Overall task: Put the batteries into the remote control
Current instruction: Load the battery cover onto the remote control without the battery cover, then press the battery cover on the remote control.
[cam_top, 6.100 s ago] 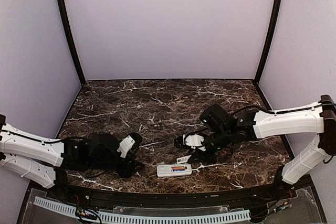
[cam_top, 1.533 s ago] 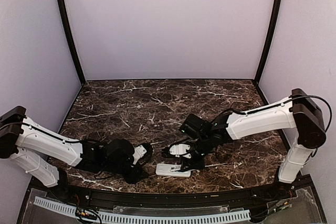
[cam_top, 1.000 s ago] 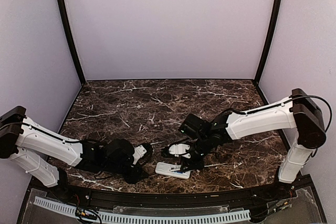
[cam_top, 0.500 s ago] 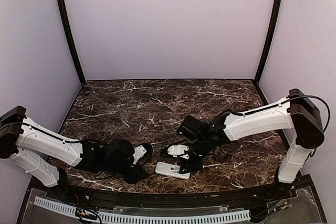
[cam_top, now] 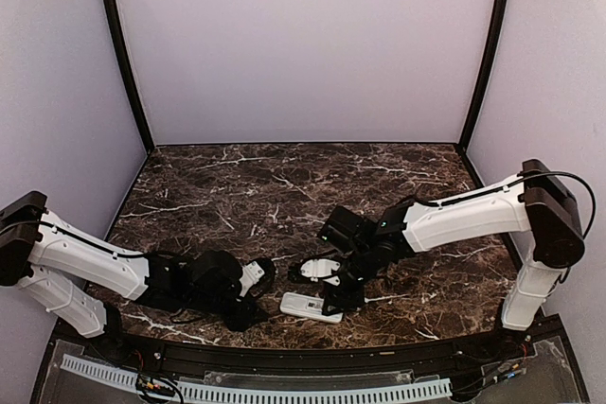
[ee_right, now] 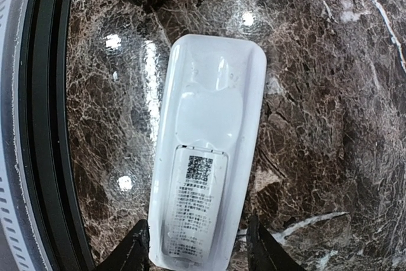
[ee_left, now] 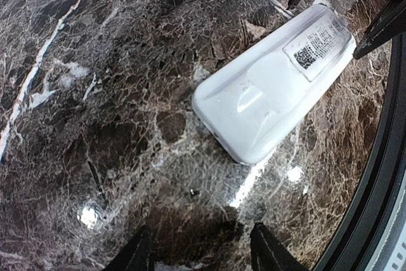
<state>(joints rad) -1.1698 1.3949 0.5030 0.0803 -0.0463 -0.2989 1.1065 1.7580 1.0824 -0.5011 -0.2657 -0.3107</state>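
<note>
Table: dark marbled top; everything that matters sits close to its front rail.
Right arm: reaches in from the right and bends down over the near middle, so it is clearly the nearer of the two to the work.
Left arm: lies low along the front left, its wrist pointing toward the same spot but stopping short.
Remote control: flat on the table just beside the front rail, plain white back up. The long axis runs roughly along that rail. The labelled end is toward the right arm and the rounded bare end toward the left arm. The back looks closed.
Right gripper: directly above the labelled end, jaws spread with one finger on each side, across the short width. The fingers look just clear of the sides rather than pinching, though it is close.
Left gripper: jaws spread on nothing. The remote lies ahead of it, a little to one side and apart from the fingers, with its rounded end nearest.
Batteries: I cannot see either one from any angle here, so I cannot say whether they are already inside.
</note>
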